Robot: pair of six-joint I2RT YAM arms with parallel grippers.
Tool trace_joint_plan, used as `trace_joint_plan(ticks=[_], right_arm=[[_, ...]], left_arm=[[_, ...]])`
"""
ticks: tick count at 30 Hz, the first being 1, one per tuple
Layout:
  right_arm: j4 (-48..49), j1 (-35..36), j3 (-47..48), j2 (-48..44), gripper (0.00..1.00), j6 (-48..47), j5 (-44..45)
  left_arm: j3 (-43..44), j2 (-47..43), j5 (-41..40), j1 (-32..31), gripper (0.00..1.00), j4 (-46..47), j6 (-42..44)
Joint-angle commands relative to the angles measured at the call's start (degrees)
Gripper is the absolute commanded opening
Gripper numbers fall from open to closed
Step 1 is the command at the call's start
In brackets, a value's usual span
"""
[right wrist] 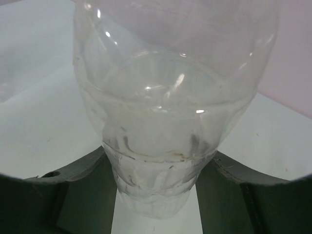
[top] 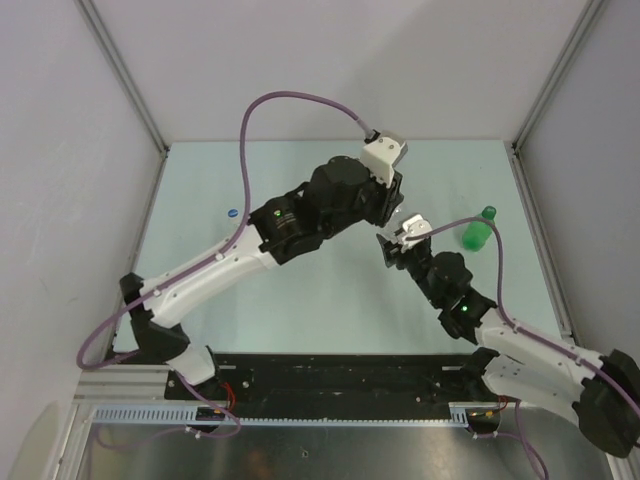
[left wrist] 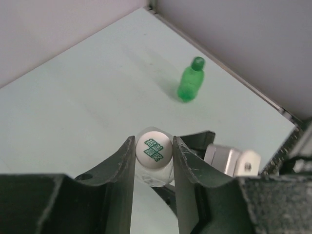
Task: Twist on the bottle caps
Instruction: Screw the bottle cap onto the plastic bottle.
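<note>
Left end effector (left wrist: 153, 146) clamped on white cap (left wrist: 154, 150). Right end effector (right wrist: 158, 163) clamped on clear bottle (right wrist: 165, 97). Green bottle (left wrist: 190, 84) upright on surface (left wrist: 87, 97), near right wall.

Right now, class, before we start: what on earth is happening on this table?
The left gripper is shut on a white cap with a green print, holding it at the mouth of a clear bottle that the right gripper clamps. How far the cap is threaded cannot be seen. The green bottle stands apart on the table, its green cap on.
</note>
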Motion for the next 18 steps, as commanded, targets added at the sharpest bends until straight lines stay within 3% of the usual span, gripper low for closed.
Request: trace_joint_plan(ticks=[1,11,18], right_arm=[[-0.4,-2.0,2.5,-8.6,0.00,0.8,-17.8],[-3.8,-3.2,2.5,-15.5,0.00,1.0,-37.5],[-5.7,-3.6,2.5,-18.0,0.00,-0.6,-41.8]], left_arm=[[-6.2,-3.7,15.9,0.0,0.00,-3.7,9.4],[-12.6,-8.0,35.9,0.1,0.00,-3.7,21.4],[-16.6,-9.7,38.4,0.3,0.02,-3.8,29.3]])
